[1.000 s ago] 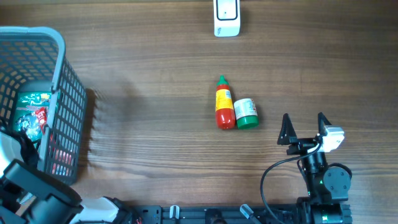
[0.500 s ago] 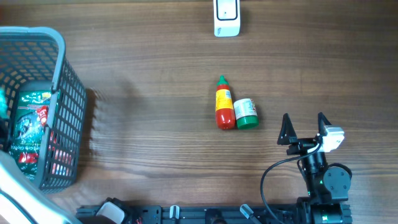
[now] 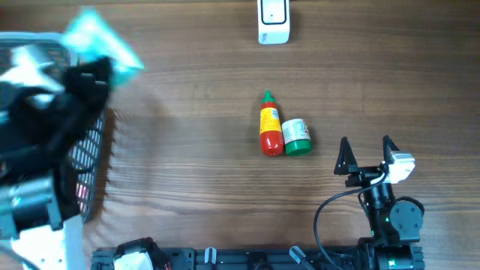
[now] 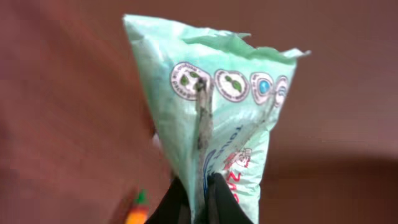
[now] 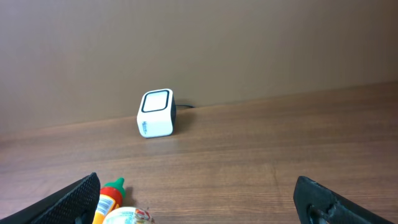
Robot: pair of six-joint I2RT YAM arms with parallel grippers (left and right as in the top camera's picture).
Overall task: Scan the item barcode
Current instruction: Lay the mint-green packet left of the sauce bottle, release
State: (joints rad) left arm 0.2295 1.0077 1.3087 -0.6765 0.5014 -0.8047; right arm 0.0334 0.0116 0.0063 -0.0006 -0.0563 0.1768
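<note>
Over at the worktop's left edge, the overhead view shows the left tool [image 3: 88,66] blurred above the basket [image 3: 90,150]. It holds the green packet [image 3: 101,41] well left of the scanner [image 3: 273,21], so the carry likely runs rightward and this arm is nearer. From the left wrist, that tool pinches the packet [image 4: 217,112], long axis upright. From the right wrist, the right tool [image 5: 199,202] stands spread and empty, facing the scanner [image 5: 155,114].

scanner [image 3: 273,21] behind bottle [image 3: 271,131] | jar [image 3: 297,138] right of bottle, touching
</note>
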